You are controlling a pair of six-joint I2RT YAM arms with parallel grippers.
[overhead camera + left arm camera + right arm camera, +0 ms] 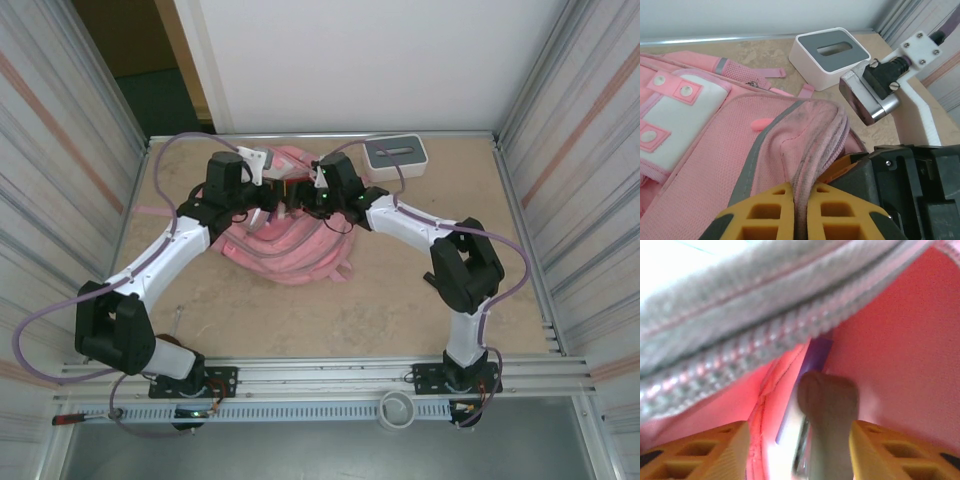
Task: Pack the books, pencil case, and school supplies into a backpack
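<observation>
The pink backpack (290, 250) lies in the middle of the table, and both grippers meet at its top opening. My left gripper (801, 192) is shut on the grey-pink zip edge of the backpack (700, 165), holding that edge pinched and raised. My right gripper (799, 429) reaches inside the backpack (900, 350), its jaws apart. A blurred beige piece (827, 400) of the school supplies sits between them, close to the right finger. Behind it, a purple stick (819, 352) lies against the lining. The books and the pencil case are hidden.
A white box with a grey slotted top (397, 156) stands at the back right, close behind the backpack, and shows in the left wrist view (832, 52). The right arm's wrist camera (870, 97) hangs just beside my left fingers. Corrugated walls close in both sides.
</observation>
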